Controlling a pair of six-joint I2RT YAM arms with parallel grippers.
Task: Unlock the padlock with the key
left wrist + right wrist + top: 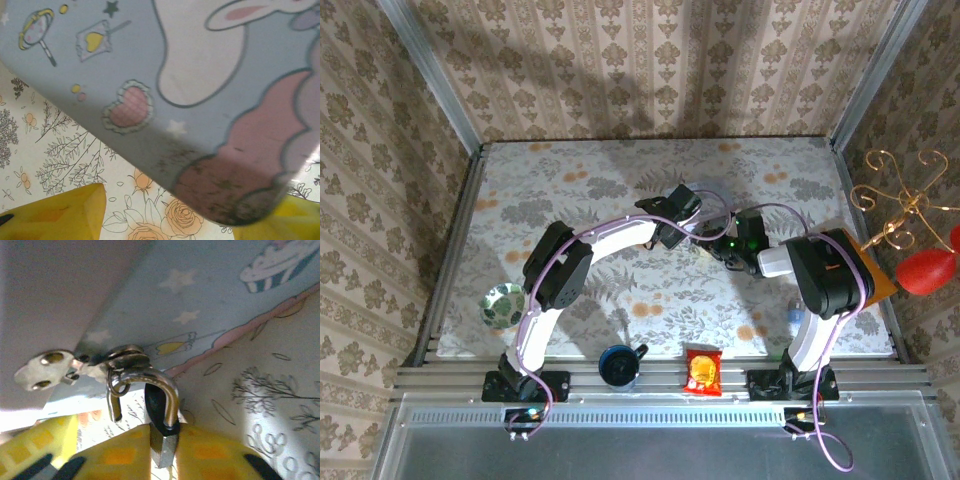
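Right pincer (pixel 162 442) clamps the padlock (pixel 171 390) hanging on the hasp (pixel 100 362) of the tin box (pixel 200 300); left pincer (pixel 170 217) holds the box. Mug (pixel 618 365), snack packet (pixel 702 371) and bowl (pixel 503 306) lie near.

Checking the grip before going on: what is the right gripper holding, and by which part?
The small dark padlock with a silvery shackle, by its body, pinched between the yellow fingers of the right gripper; the shackle sticks out above.

The left arm (pixel 563 272) and right arm (pixel 825 275) are made of white links, black joints, lilac cables (pixel 839 452); the right hand (pixel 162 457) is yellow-fingered.
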